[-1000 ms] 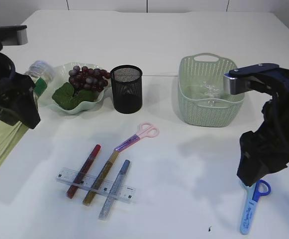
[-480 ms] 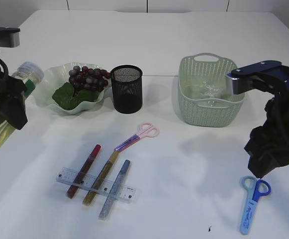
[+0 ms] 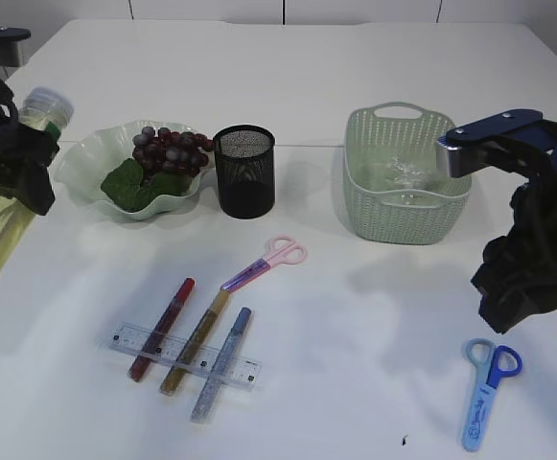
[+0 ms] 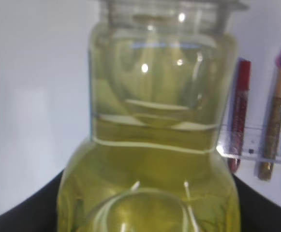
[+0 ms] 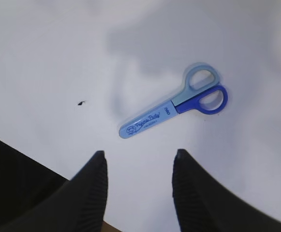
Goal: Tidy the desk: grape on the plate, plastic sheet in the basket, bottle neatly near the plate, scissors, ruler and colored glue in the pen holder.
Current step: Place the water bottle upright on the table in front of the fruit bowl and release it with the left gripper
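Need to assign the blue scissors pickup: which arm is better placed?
Right. Its gripper hangs empty, jaws apart, just beside the blue scissors. The left gripper is busy holding the bottle at the far side.

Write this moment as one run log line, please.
left gripper: holding bottle | right gripper: open above blue scissors

A robot test setup staged as a desk: a bare white counter [image 3: 374, 57] against plain white panels, with stationery such as a mesh pen holder [image 3: 244, 171], ruler [image 3: 184, 356] and scissors [image 3: 484, 391] laid out between two black arms
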`<state>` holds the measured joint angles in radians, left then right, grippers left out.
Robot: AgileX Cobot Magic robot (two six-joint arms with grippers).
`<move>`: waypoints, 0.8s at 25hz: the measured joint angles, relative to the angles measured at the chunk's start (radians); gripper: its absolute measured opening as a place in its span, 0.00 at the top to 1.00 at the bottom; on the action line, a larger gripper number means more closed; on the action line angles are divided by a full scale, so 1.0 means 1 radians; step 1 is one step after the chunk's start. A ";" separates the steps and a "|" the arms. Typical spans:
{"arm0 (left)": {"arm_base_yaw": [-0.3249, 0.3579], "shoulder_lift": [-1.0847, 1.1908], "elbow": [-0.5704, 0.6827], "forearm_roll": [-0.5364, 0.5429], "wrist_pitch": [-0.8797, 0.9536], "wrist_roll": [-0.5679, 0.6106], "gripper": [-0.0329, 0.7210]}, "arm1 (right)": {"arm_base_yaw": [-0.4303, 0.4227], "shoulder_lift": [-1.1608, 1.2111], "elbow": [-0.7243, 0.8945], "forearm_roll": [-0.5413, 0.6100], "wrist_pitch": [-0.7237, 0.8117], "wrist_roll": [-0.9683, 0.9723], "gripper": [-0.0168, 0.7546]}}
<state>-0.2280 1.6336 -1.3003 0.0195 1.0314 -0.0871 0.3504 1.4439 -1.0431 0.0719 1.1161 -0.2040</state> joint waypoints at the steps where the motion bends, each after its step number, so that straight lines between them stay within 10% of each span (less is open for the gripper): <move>1: 0.000 0.000 0.000 0.027 -0.012 -0.037 0.34 | 0.000 0.000 0.000 -0.002 -0.001 0.000 0.52; 10: 0.004 0.000 0.000 0.148 -0.096 -0.170 0.34 | 0.000 0.000 0.000 -0.051 -0.007 0.040 0.51; 20: 0.004 0.000 0.023 0.166 -0.238 -0.232 0.34 | 0.000 0.000 0.000 -0.080 -0.058 0.063 0.29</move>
<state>-0.2242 1.6336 -1.2777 0.1854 0.7935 -0.3192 0.3504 1.4439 -1.0431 -0.0080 1.0577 -0.1409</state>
